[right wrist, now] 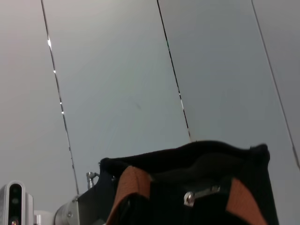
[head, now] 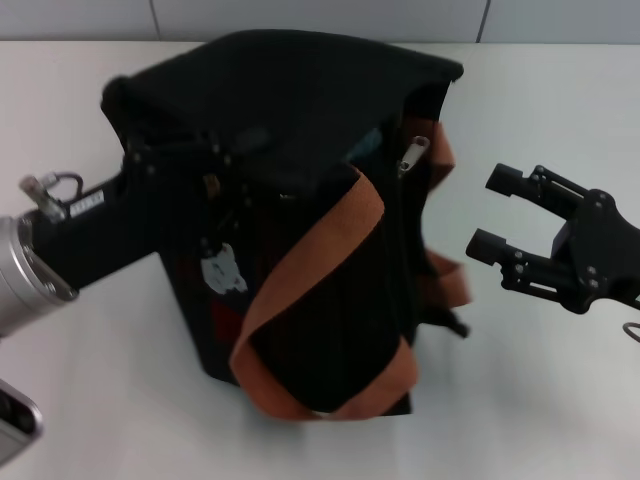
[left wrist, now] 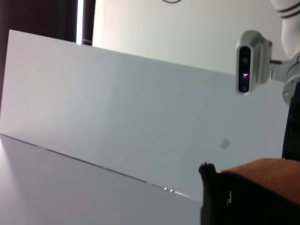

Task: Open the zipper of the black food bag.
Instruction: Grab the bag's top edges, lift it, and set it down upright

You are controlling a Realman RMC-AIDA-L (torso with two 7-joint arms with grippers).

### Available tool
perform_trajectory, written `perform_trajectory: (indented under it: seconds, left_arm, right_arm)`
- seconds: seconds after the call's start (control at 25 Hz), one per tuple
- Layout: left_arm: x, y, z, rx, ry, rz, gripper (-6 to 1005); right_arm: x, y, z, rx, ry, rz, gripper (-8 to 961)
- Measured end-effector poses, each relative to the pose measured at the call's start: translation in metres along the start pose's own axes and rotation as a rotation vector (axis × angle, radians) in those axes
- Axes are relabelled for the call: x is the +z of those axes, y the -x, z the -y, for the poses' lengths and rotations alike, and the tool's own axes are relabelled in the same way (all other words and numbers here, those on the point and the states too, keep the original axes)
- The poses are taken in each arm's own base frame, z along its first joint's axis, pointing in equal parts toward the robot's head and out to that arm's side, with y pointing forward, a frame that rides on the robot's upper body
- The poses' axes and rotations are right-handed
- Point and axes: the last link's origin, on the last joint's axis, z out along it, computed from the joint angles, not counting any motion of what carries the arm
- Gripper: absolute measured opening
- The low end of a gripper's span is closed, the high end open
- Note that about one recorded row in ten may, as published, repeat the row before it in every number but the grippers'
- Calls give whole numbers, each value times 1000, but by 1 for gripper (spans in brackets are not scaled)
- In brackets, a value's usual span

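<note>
While the boxy black fabric food bag (head: 290,200) sits mid-worktop, braced by the left gripper (head: 175,165), grip unseen, the empty, open right gripper (head: 500,215) could snag orange-brown straps (head: 330,240) instead of the silver zipper pull (head: 411,153).

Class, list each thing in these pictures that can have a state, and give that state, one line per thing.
black food bag: standing on the table, top flap lifted, mouth partly open.
zipper: silver pull tab hanging free at the opening, ungripped.
strap handles: drooping down the bag's front.
left hand: pressed against the bag's side, fingers hidden.
right hand: open, beside the bag, touching nothing.
</note>
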Motion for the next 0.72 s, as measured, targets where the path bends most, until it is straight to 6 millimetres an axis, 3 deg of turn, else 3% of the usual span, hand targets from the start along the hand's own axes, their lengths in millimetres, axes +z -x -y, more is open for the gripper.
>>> perform_trajectory:
  seconds: [0.48,0.72]
  left_arm:
    - [-4,-16,-26,4,-12,33,88]
    - [-2,-19,-30,4,-11,27,88]
  right_arm:
    - [-9,6,-12,141,39,114,815]
    - [13,0,-7,282,37,125,656]
